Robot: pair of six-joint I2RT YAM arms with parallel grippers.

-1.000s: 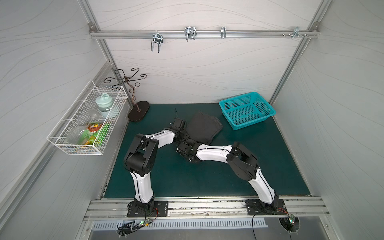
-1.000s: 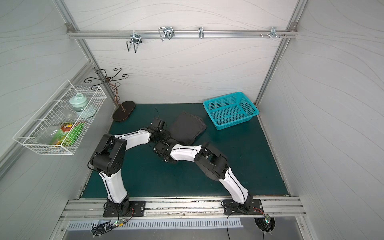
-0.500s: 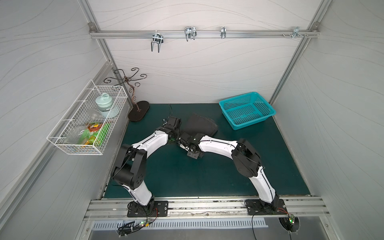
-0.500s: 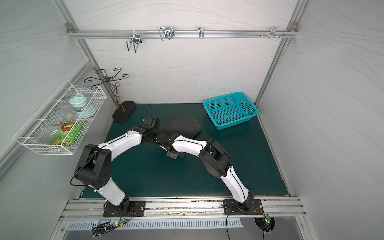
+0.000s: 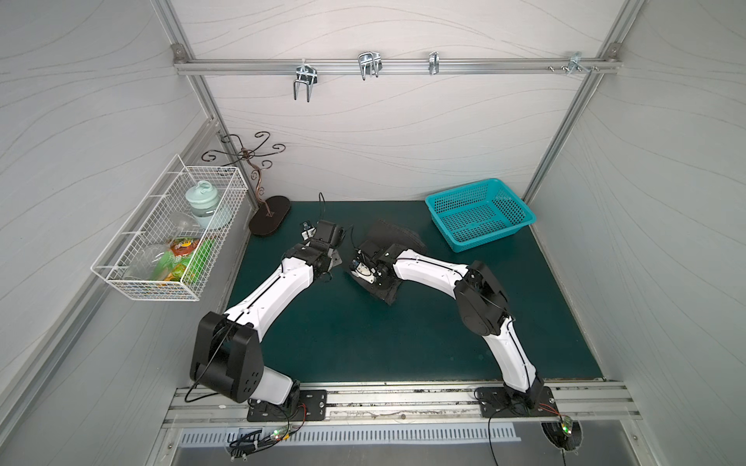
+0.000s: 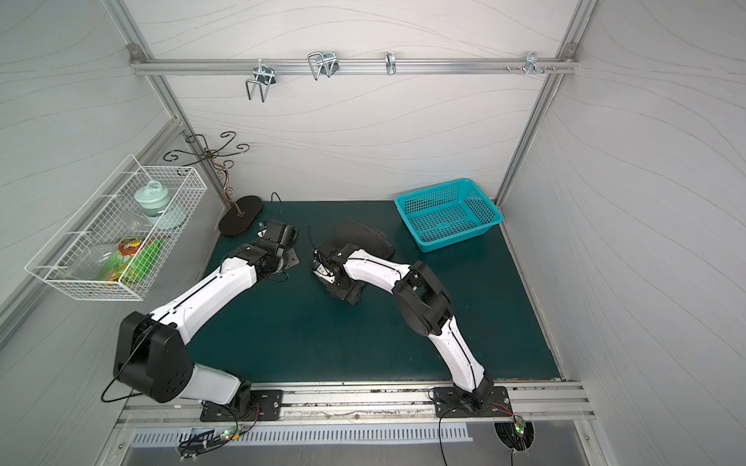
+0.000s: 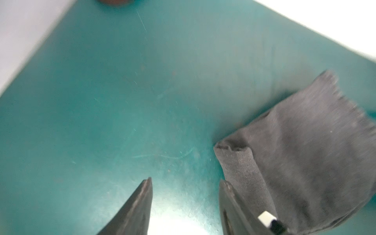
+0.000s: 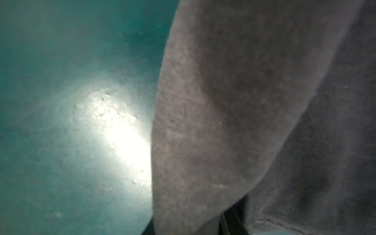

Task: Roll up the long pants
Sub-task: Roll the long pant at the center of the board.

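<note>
Charcoal long pants (image 5: 397,241), bunched near the teal basket (image 5: 480,214), sit clamped in my right gripper (image 5: 381,286); left gripper (image 7: 186,180) gapes empty just beside them.

The long pants (image 7: 305,152) are matt, fuzzy cloth; the mat (image 7: 122,101) shines.

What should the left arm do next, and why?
Probably shift the left gripper onto the folded edge of the long pants and close: its jaws stand open over bare mat beside that edge, while the right gripper holds the cloth alone.
</note>
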